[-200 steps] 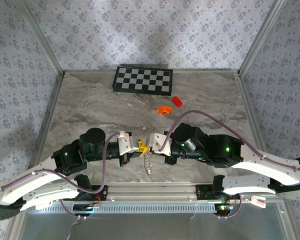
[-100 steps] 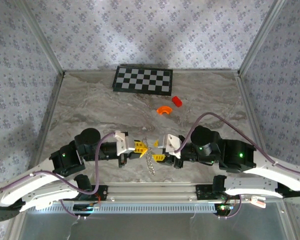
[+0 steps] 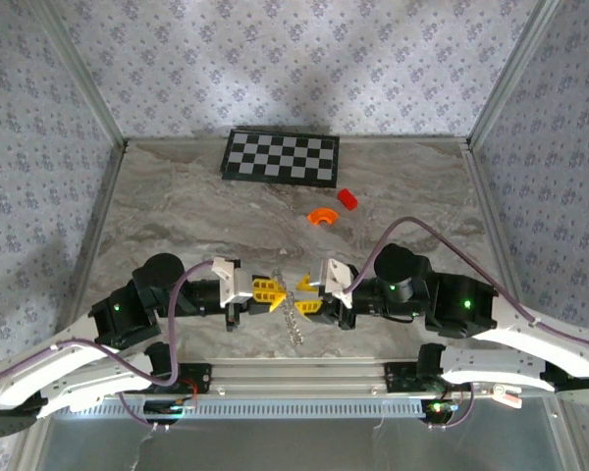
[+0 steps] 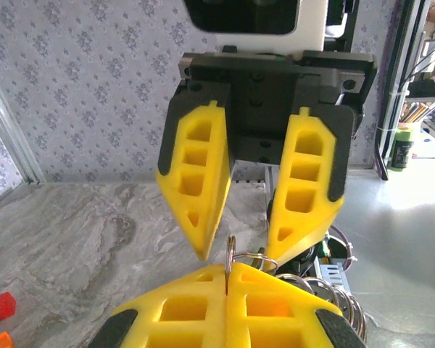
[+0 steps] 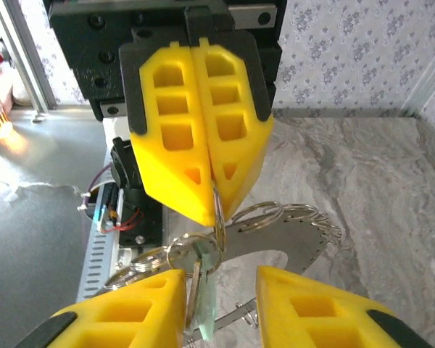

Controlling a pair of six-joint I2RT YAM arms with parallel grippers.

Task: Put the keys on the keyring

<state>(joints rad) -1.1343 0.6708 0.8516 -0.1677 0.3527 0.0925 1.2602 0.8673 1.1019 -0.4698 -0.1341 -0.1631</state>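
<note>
Over the grey marbled tabletop (image 3: pixel 177 211), near its front edge, my two arms meet tip to tip. The left gripper (image 3: pixel 275 291) has its yellow fingers (image 4: pixel 196 304) pressed together on the thin silver metal keyring (image 5: pixel 219 217), holding it edge-up between the pads. Facing it, the right gripper (image 3: pixel 306 302) stands with its own yellow fingers (image 5: pixel 130 312) parted, one on either side of the silver keys (image 5: pixel 195 284) that hang from the ring. I see the nearest key just beside one finger but cannot tell if it touches. A chain of linked silver rings (image 3: pixel 293 322) trails from the meeting point toward the table's near edge. Well behind, a black-and-white checkered board (image 3: pixel 280 158), an orange curved piece (image 3: pixel 321 216) and a small red block (image 3: pixel 347 198) lie on the table.
</note>
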